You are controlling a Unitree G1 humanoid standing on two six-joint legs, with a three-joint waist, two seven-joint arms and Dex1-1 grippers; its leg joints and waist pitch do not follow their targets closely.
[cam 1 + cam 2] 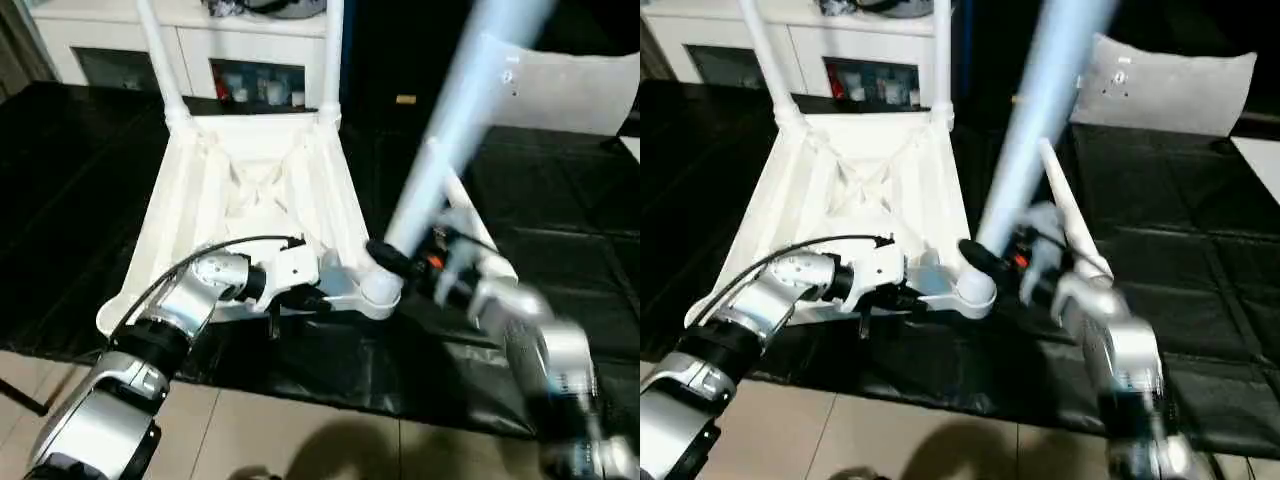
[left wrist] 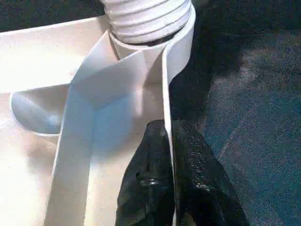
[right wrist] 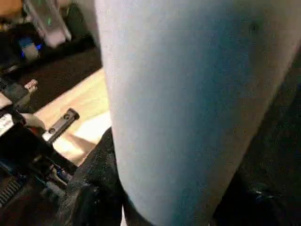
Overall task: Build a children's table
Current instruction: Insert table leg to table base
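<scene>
A black mat (image 1: 560, 290) covers the floor, and pale tiles (image 1: 300, 430) show at its near edge. At the back stands a white cabinet (image 1: 190, 40) with glass doors, and small things sit inside it, too small to tell. A white thing stands at the back of the mat to the right. The table top (image 1: 250, 190) lies upside down on the mat, ribs up, with 2 legs (image 1: 160, 50) standing in its far corners. The left gripper (image 2: 171, 188) is pinched tight on the thin side wall near a corner socket (image 1: 380, 290). The right gripper (image 1: 400, 265) holds a third leg (image 1: 460, 110), which leans over that socket.
</scene>
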